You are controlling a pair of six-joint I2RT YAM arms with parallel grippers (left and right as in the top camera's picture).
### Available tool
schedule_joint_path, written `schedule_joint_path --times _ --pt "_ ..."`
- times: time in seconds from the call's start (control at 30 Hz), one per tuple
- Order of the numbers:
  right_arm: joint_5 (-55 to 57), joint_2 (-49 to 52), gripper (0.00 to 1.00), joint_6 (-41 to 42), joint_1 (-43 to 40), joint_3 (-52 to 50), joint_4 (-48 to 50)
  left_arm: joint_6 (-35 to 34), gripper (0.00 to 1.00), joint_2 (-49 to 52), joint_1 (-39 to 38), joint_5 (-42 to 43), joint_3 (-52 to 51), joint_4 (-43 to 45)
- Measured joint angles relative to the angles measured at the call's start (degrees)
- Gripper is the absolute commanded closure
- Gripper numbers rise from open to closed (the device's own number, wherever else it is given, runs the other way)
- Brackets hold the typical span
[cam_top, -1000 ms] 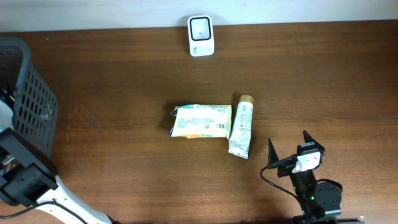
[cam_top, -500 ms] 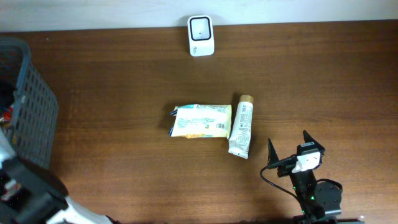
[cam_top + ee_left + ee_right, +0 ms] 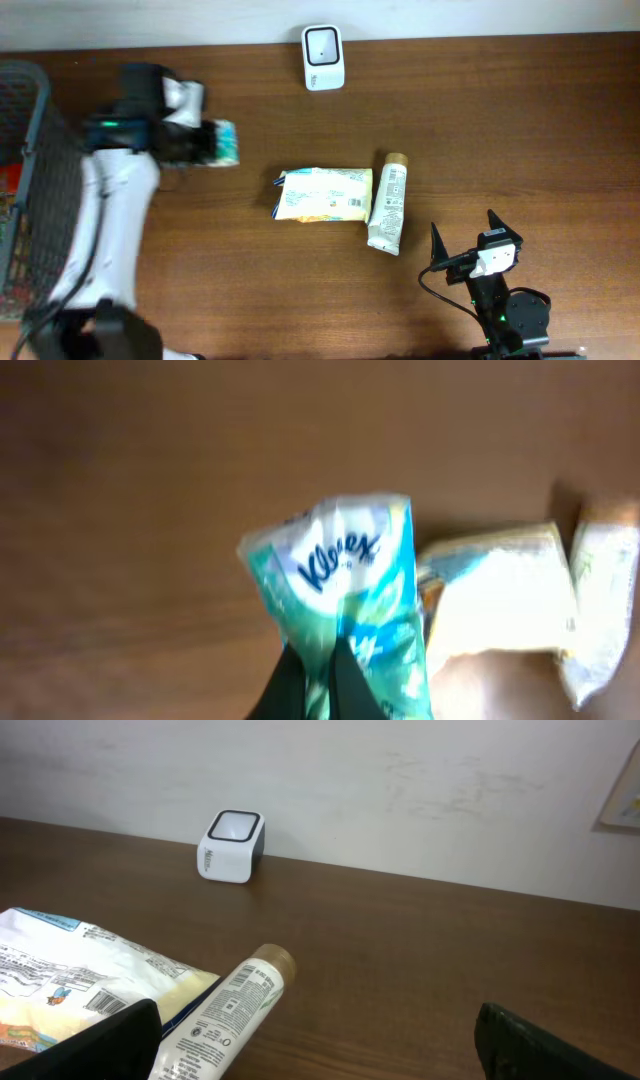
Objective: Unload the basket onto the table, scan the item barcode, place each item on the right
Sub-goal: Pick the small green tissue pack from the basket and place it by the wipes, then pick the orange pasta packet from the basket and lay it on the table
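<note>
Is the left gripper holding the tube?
No, the left gripper is shut on a Kleenex pack; the tube lies beside the yellow packet.

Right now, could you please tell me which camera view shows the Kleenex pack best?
Left wrist: the Kleenex pack is close up, logo legible. Overhead shows it only small; right wrist misses it.

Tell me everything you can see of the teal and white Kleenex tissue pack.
The soft plastic Kleenex tissue pack, teal and white with a blue logo, looks crinkled. The left gripper is shut on one end, holding it over the brown wooden table, left of the yellow snack packet. Nothing else touches it.
</note>
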Motion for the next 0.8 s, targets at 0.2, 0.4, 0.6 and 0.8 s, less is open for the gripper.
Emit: schedule_joint_path --times 0.2,0.4,0.6,0.8 --pt "0.0 0.0 0.02 0.0 0.0 0.0 0.0 1.0 0.37 13.4 -10.1 -1.0 -7.1 6.8" --pt "0.0 0.0 0.01 0.0 0.0 0.0 0.0 0.8 0.01 15.7 -11.3 -4.1 -5.9 4.3" --pt "0.0 0.0 0.01 0.0 0.0 0.0 0.0 -0.6 0.01 12.6 -10.2 -14.9 19.7 -9.9" --pt "0.0 0.0 0.01 0.0 0.0 0.0 0.0 -0.8 0.01 0.2 2.2 -17.8 40.2 -11.6"
